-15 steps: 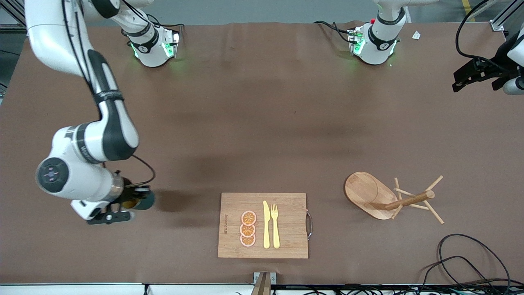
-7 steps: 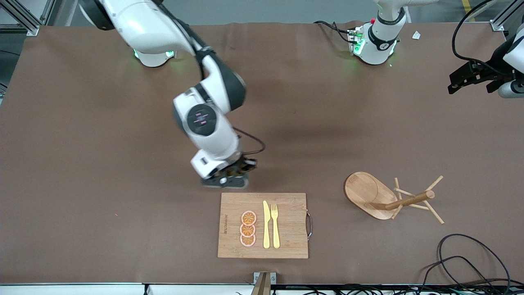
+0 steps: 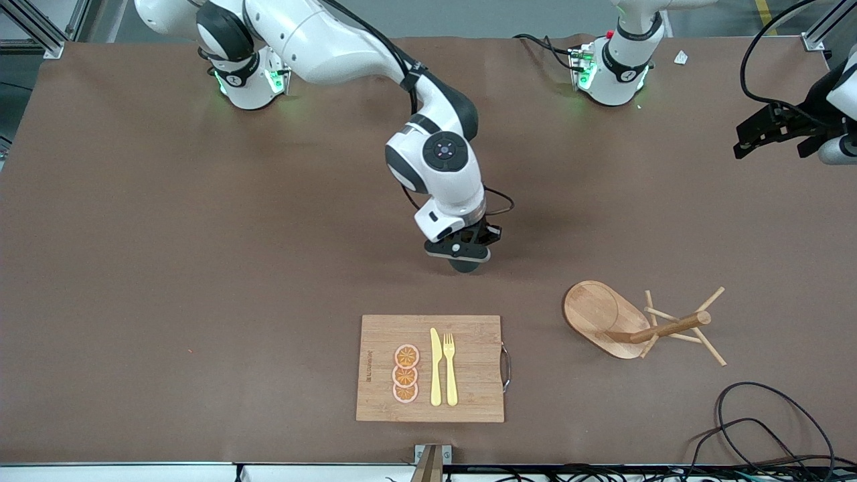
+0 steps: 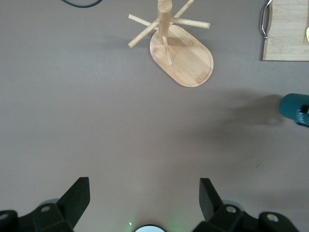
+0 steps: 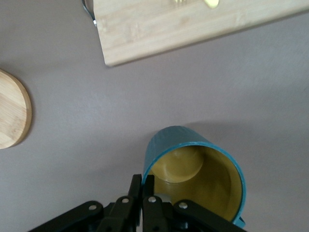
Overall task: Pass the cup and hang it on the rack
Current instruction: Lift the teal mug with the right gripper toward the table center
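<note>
White arms (image 3: 438,161), black joint bands

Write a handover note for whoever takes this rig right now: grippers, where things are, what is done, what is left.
Right gripper: shut on the cup's rim, holding it in the air over bare table, between the two bases and the cutting board.
Left gripper: open, empty, waiting above the left arm's end of the table.
Rack: upright on the table, beside the cutting board toward the left arm's end, nothing on its pegs.
Done: cup picked up by the right arm.
Left: hand the cup to the left gripper, then hang it by its handle on a peg.
</note>
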